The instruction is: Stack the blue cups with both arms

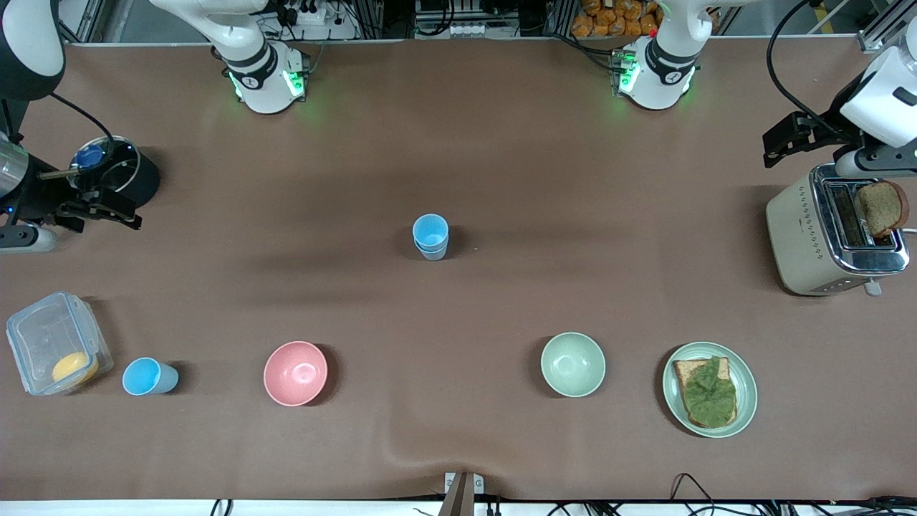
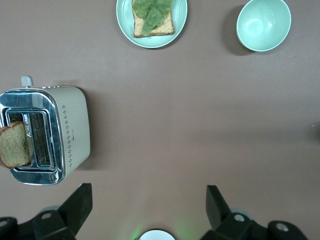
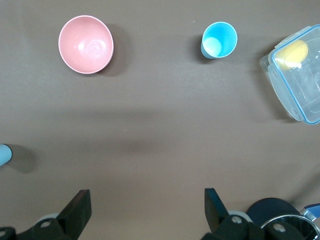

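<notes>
Two light-blue cups (image 1: 430,236) stand nested in a stack at the middle of the table; the top one is sky-blue inside. The stack's edge shows in the right wrist view (image 3: 4,154). A third blue cup (image 1: 148,376) stands alone between the pink bowl and the clear box, and also shows in the right wrist view (image 3: 219,40). My left gripper (image 1: 784,143) (image 2: 148,200) is open and empty, up beside the toaster. My right gripper (image 1: 100,211) is open and empty, up at the right arm's end of the table (image 3: 145,205).
A pink bowl (image 1: 295,373) and a pale green bowl (image 1: 572,364) stand nearer the front camera. A plate (image 1: 745,373) holds bread and lettuce. A toaster (image 1: 802,229) holds a bread slice. A clear box (image 1: 43,337) holds something yellow. A black pot (image 1: 136,175) stands by my right gripper.
</notes>
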Controlling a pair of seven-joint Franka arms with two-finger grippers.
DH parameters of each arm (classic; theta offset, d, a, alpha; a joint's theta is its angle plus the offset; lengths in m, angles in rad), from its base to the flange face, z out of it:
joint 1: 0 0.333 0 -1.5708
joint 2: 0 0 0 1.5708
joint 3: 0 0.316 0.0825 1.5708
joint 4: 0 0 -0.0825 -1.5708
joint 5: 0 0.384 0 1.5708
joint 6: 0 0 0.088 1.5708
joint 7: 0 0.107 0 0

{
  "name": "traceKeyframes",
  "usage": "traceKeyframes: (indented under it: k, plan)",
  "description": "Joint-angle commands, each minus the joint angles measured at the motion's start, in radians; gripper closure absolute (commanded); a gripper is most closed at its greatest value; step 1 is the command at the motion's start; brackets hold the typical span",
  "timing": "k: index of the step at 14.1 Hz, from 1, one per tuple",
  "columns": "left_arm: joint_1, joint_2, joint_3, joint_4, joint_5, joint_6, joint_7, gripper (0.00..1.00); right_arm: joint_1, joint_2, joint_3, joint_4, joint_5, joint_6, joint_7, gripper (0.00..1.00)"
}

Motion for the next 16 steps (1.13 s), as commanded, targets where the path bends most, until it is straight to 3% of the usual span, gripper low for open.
traceKeyframes:
  k: [1, 16]
  plan:
    - [0.009, 0.012, 0.000, 0.018, -0.023, -0.007, 0.016, 0.00, -0.015, -0.014, 0.012, -0.004, 0.011, -0.009, 0.005, 0.00]
    - [0.009, 0.038, 0.043, 0.070, -0.014, 0.004, 0.025, 0.00, -0.015, -0.014, 0.012, -0.002, 0.011, -0.009, 0.005, 0.00]
